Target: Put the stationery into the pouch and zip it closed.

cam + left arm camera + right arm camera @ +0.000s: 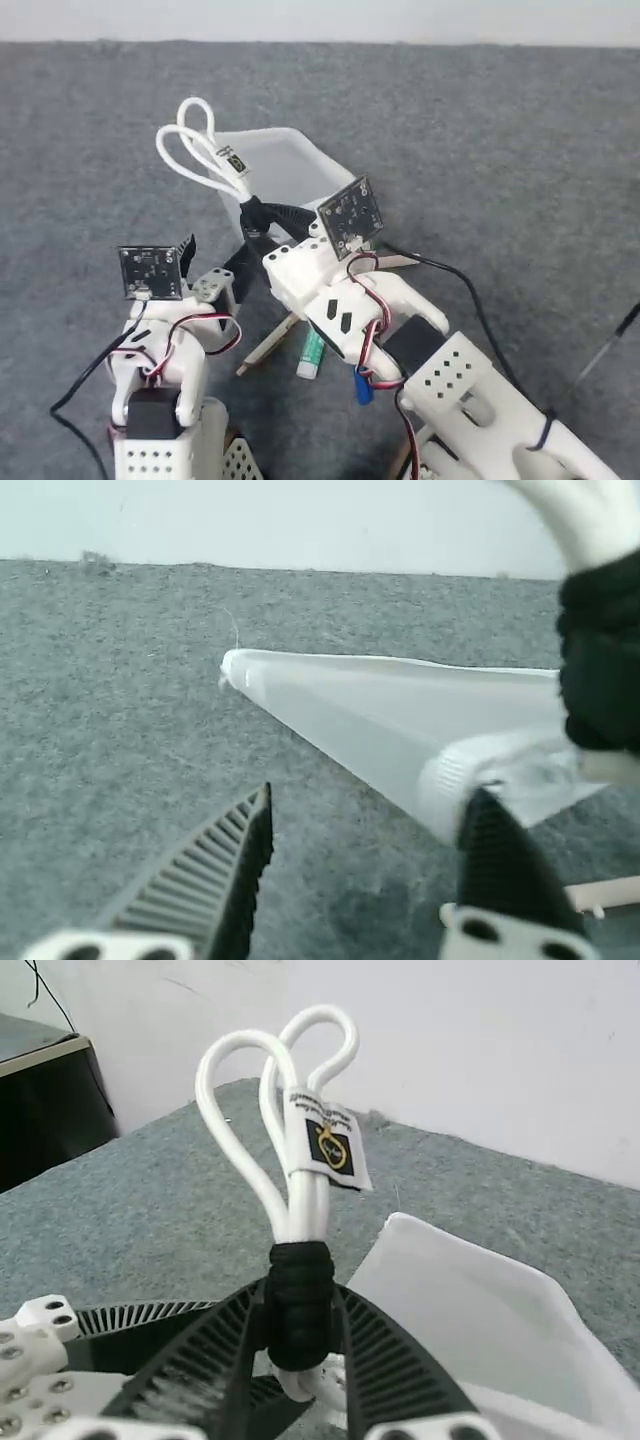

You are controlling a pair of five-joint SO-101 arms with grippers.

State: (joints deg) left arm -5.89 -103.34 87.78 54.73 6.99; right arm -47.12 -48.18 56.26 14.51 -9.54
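Item under inspection: a translucent white soft plastic pouch [285, 165], lying on the grey felt-like table surface [520, 150] in the upper centre of the high view. I cannot tell whether its mouth is open.

The right gripper [300, 1305] is clamped tight on the black-wrapped neck [298, 1290] of a looped white cord [262, 1090], which stands up from between the jaws and carries a small printed tag [330, 1142]. I cannot tell whether the cord is fixed to the pouch. The left gripper [375, 795] is spread wide with nothing in it. One fingertip [490, 850] sits just beside the pouch's bunched near end.

The stationery is outside the pouch, in the lower centre of the high view, partly under the right arm [400, 330]. It consists of a pale flat wooden stick [268, 342], a green-and-white tube [311, 354] and a small blue item [362, 390] (too hidden to name).

Handling, in my judgement:
- **Pouch:** It is light, limp and rather slick, so it will slide or collapse if pushed. I would pin one edge of the mouth with one arm while the other loads.
- **Stick:** It is stiff, thin and lying flat, and is best taken across its width near the free end.
- **Tube:** It is light and may roll, so I would grip it across the body at mid-length.
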